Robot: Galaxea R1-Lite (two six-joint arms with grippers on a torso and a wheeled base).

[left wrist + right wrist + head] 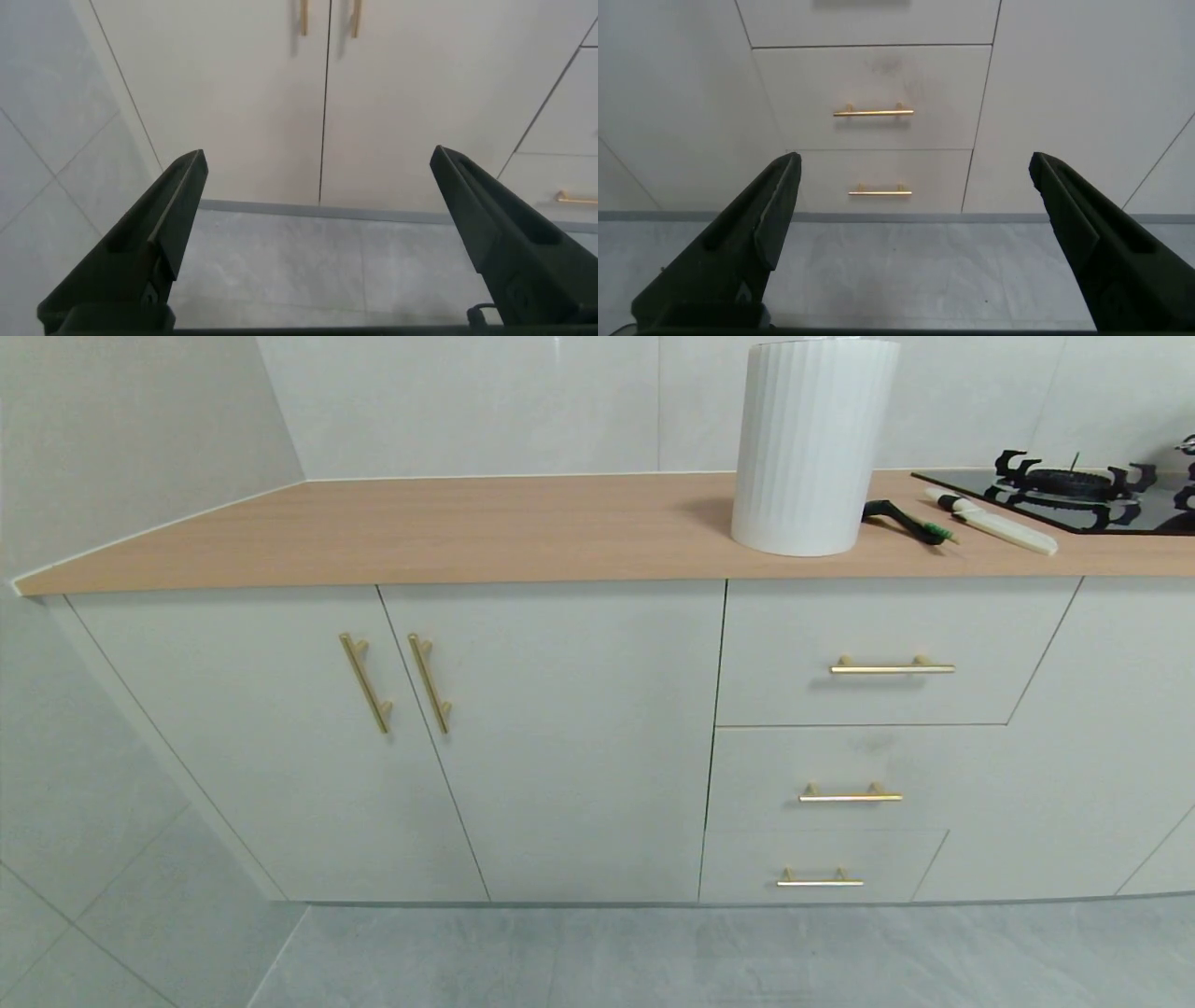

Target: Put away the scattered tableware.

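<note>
Left gripper (318, 157): we see its two dark fingers (154, 238) spread wide apart and empty, pointing forward and slightly down. Right gripper (913, 161): we find the same pose, with both fingers (1092, 233) parted wide and empty.

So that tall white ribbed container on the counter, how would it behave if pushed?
The white ribbed container is tall with a broad flat base, so a low push would probably slide it on the smooth countertop; a high one might tip it. Its ribbed wall likely gives some grip.
</note>
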